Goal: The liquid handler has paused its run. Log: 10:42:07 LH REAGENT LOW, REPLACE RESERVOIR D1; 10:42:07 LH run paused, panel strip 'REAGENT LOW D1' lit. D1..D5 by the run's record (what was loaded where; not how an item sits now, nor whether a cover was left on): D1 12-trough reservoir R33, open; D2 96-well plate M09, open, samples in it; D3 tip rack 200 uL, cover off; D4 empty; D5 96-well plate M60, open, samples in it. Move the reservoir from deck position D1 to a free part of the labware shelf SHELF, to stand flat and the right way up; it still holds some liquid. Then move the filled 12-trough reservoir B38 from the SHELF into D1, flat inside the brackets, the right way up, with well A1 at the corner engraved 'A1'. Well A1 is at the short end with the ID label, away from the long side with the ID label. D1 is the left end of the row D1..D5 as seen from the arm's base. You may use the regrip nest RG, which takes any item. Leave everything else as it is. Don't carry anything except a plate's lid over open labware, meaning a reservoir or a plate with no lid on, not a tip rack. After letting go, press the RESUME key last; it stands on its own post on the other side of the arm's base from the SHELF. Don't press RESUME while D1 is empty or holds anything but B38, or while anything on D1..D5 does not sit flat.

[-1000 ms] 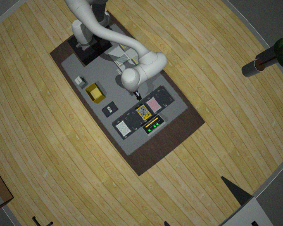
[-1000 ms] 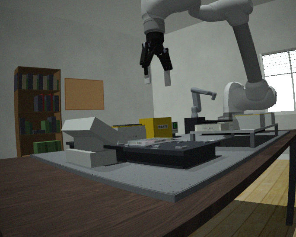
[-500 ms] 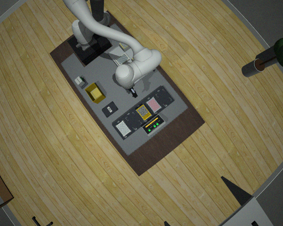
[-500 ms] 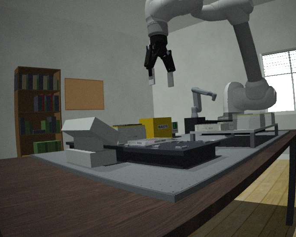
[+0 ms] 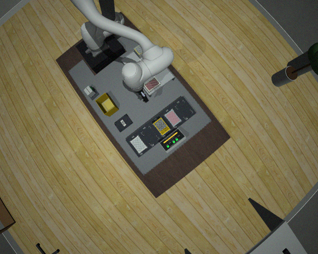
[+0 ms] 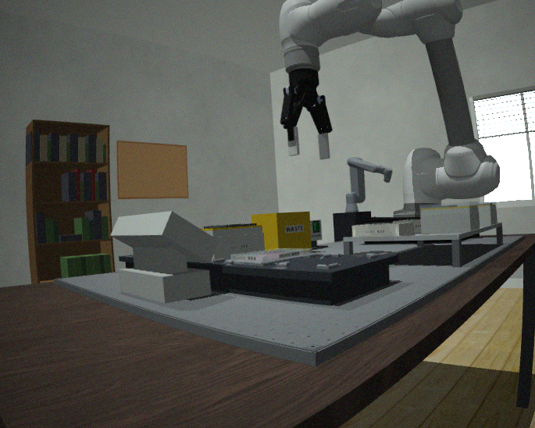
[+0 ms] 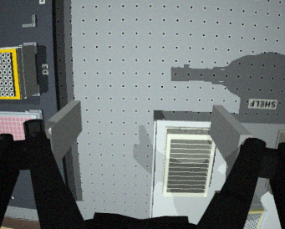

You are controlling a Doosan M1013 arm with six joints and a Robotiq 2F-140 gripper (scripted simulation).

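My gripper (image 5: pixel 144 97) (image 6: pixel 308 148) (image 7: pixel 145 118) is open and empty. It hangs high over the mat between the deck and the shelf (image 6: pixel 424 239). Deck position D1 (image 5: pixel 186 108) is empty between its brackets. A 12-trough reservoir with reddish troughs (image 5: pixel 152 83) stands flat on the shelf end nearest the deck. In the wrist view a striped reservoir (image 7: pixel 190 164) sits flat on the shelf corner, between my fingers. I cannot read its label. My arm hides the rest of the shelf from above.
A pink plate is in D2 (image 5: pixel 171 117) (image 7: pixel 12 125), a yellow tip rack in D3 (image 5: pixel 161 125) and a white plate in D5 (image 5: pixel 138 143). The panel (image 5: pixel 171 140) shows an amber strip. The yellow waste bin (image 5: pixel 107 104), black regrip nest (image 5: pixel 125 122) and key post (image 5: pixel 89 91) stand on the mat.
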